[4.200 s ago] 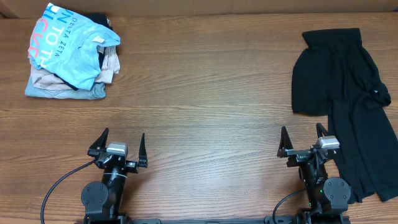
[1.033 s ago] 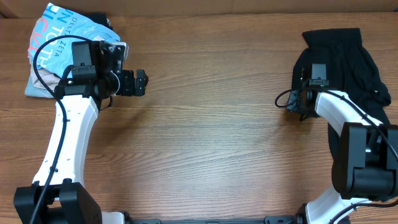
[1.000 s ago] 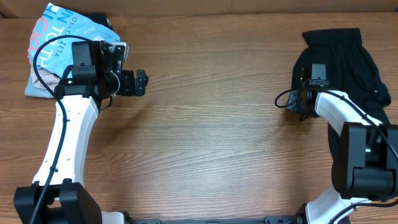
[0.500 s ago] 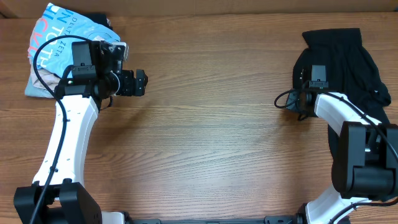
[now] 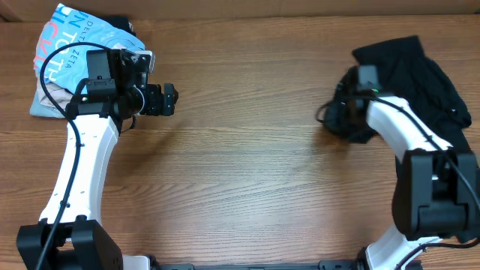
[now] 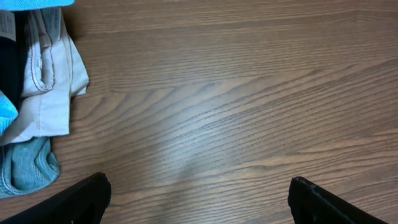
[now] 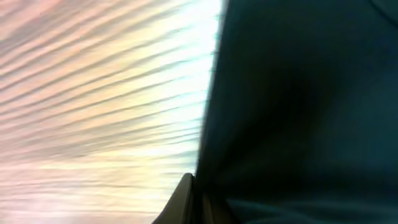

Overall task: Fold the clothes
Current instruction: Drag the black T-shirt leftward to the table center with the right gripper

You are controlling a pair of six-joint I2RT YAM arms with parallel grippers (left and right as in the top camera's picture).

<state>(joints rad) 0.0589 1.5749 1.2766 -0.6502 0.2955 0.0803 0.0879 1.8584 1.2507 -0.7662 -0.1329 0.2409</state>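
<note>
Just right of the pile of other clothes [image 5: 79, 67], our left gripper [image 5: 161, 100] hovers over bare tabletop [image 5: 247, 172], its jaws wide apart and empty. Far to the right of the pile lies the black garment [image 5: 420, 71], crumpled and unfolded. Our right gripper [image 5: 337, 120] is at its pile-facing edge. Its jaws seem closed on a bunch of fabric, though the wrist view is blurred. We judge this the fetching step. Next we must draw the garment toward the pile and spread it flat, with the left gripper taking a second edge.

On the table [image 5: 247, 172], clothes [image 5: 427, 75] lie right, garment pile [image 5: 82, 52] left.
</note>
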